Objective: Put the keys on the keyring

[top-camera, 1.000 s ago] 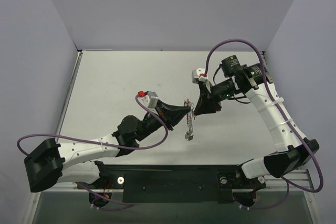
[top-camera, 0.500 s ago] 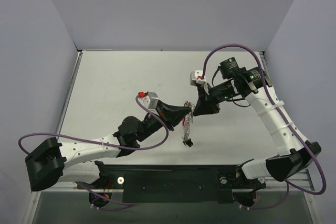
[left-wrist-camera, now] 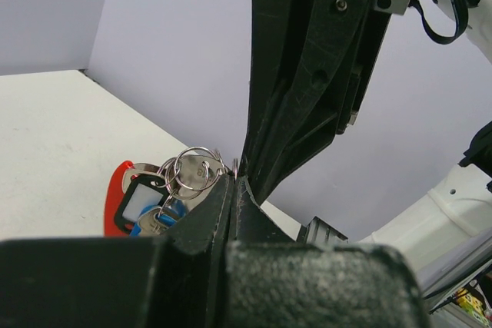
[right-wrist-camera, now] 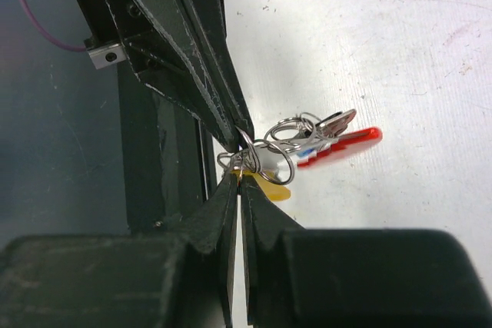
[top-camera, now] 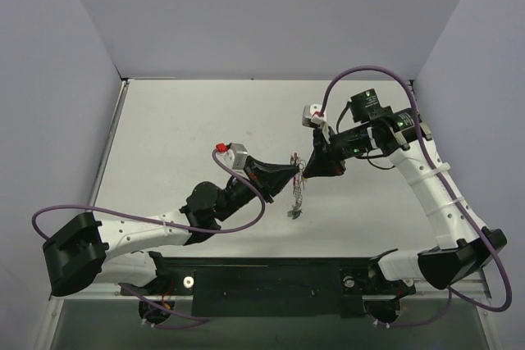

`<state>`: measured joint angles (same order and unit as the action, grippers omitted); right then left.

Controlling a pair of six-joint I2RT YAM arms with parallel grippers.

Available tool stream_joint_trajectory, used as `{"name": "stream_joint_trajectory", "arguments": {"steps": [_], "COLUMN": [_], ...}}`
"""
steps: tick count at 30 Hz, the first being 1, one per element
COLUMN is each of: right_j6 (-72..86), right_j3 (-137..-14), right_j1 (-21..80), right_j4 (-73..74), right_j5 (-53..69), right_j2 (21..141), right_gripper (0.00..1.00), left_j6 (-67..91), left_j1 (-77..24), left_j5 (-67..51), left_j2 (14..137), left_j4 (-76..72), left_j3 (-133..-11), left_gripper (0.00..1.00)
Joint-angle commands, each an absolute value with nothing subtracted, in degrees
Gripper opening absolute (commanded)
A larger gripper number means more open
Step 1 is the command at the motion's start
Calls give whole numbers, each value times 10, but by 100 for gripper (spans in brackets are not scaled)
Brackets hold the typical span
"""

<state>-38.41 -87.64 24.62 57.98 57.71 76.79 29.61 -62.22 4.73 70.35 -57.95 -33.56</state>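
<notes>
The right gripper [right-wrist-camera: 238,178] has pinched shut, apparently on the yellow key [right-wrist-camera: 270,189], tip to tip with the left gripper [left-wrist-camera: 234,182], itself clamped on the keyring [left-wrist-camera: 196,170] above mid-table [top-camera: 180,120], so threading seems underway.

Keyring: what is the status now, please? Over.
Left end effector shut on keyring. Right end effector shut, tips at yellow key beside it. Nothing in the way.

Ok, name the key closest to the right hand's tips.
The yellow key, right beside the tips of the right hand; the red key sticks farther out.
</notes>
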Motion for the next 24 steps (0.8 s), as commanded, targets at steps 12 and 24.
{"name": "stream_joint_trajectory", "arguments": {"steps": [12, 24], "right_j6": [-306, -367], "right_j3": [-895, -877], "right_j1": [231, 257], "right_j4": [548, 597], "right_j5": [512, 558], "right_j2": [731, 727], "right_gripper": [0, 6], "left_j6": [307, 307], "left_j1": [-626, -626], "left_j5": [50, 43], "left_j2": [705, 704], "left_j4": [-619, -611], "left_j3": [-324, -326], "left_gripper": [0, 0]}}
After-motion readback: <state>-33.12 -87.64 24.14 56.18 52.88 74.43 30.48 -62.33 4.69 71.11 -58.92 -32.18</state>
